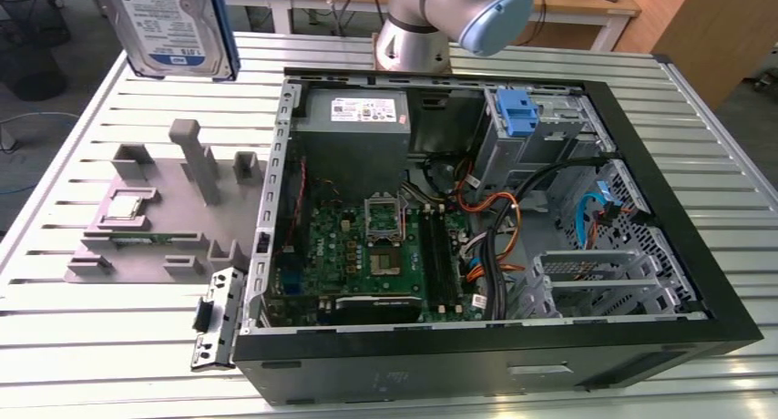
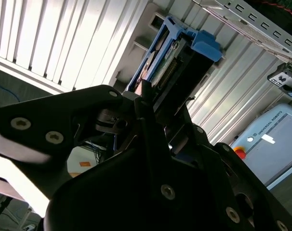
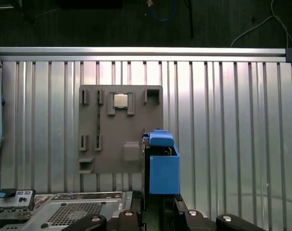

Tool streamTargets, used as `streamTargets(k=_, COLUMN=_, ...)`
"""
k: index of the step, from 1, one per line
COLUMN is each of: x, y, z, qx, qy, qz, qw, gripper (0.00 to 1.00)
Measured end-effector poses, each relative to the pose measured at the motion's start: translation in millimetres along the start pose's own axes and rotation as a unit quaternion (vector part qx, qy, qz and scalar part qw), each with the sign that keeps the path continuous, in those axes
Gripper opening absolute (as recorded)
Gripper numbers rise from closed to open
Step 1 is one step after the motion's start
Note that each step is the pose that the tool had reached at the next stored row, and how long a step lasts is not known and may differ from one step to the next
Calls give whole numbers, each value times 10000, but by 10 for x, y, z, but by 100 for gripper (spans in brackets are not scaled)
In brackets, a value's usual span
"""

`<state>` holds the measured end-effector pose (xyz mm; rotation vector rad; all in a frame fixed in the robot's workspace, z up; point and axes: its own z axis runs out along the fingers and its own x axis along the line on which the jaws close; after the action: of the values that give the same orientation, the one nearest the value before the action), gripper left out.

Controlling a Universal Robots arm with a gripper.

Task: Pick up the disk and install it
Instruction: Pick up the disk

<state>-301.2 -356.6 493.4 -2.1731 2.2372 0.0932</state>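
Observation:
The disk (image 1: 164, 27), silver with a white-and-blue label and a blue carrier frame, hangs high above the table at the exterior view's left, over the grey fixture plate (image 1: 158, 219). In the second wrist view the disk (image 2: 177, 57) sticks out from between my black fingers, and my gripper (image 2: 153, 103) is shut on it. The first wrist view looks straight down the blue edge of the disk (image 3: 163, 163), which my gripper (image 3: 160, 204) holds over the fixture plate (image 3: 107, 144).
The open computer case (image 1: 680, 246) lies on the slatted table at the exterior view's right, with a grey power supply (image 1: 353, 114), a motherboard (image 1: 364, 246) and a blue bracket (image 1: 516, 109) in the drive bay. A chip (image 3: 120, 100) sits on the fixture plate.

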Motion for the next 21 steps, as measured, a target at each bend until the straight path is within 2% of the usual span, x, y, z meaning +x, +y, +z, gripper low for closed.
streamTargets(k=5, x=3, y=-117, z=-1, qx=1, qy=0, qz=0, qw=10000, gripper=35)
streamTargets(k=14, x=-5, y=-429, z=-9, qx=0, qy=0, qz=0, qw=10000, gripper=35)
streamTargets(k=16, x=-5, y=-452, z=-9, qx=0, qy=0, qz=-1, qw=10000, gripper=35)
streamTargets(k=21, x=-5, y=-457, z=-9, qx=0, qy=0, qz=0, qw=10000, gripper=35)
